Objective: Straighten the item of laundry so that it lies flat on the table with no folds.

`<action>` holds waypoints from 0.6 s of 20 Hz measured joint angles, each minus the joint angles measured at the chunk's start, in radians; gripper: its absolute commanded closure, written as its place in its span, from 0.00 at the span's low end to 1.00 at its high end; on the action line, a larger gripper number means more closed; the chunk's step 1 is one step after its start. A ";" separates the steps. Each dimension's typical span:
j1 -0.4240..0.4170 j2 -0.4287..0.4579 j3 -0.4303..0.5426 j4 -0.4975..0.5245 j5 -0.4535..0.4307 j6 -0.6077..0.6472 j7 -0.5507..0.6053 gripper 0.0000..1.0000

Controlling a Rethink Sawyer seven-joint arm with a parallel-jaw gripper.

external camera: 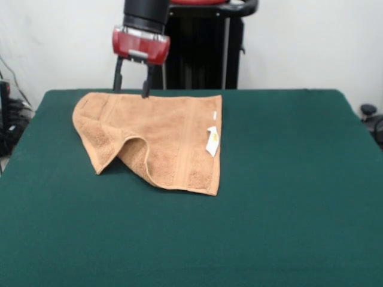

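Green table (287, 227) under an orange-tan towel (167, 137) (one corner folded).

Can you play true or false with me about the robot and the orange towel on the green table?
1. The towel lies on a green table. True.
2. The towel is perfectly flat. False: its left part is folded over and bunched up, with a raised flap near the front edge.
3. A white tag sticks out at the towel's right edge. True.
4. The gripper is squeezing the towel's middle. False: it hangs open at the towel's far edge, close to the robot's pedestal, and holds nothing.
5. The towel covers most of the table. False: it takes up only a small part, towards the far left as the camera sees it.
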 measured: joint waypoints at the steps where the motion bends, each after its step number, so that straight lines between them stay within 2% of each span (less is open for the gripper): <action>1: 0.002 0.011 0.006 -0.011 0.000 0.000 0.000 0.00; 4: 0.001 0.040 0.027 -0.053 0.000 0.000 0.000 0.00; 9: -0.014 0.035 0.057 -0.101 0.002 0.044 0.000 0.00; 12: -0.033 0.027 0.081 -0.153 0.002 0.144 0.000 0.00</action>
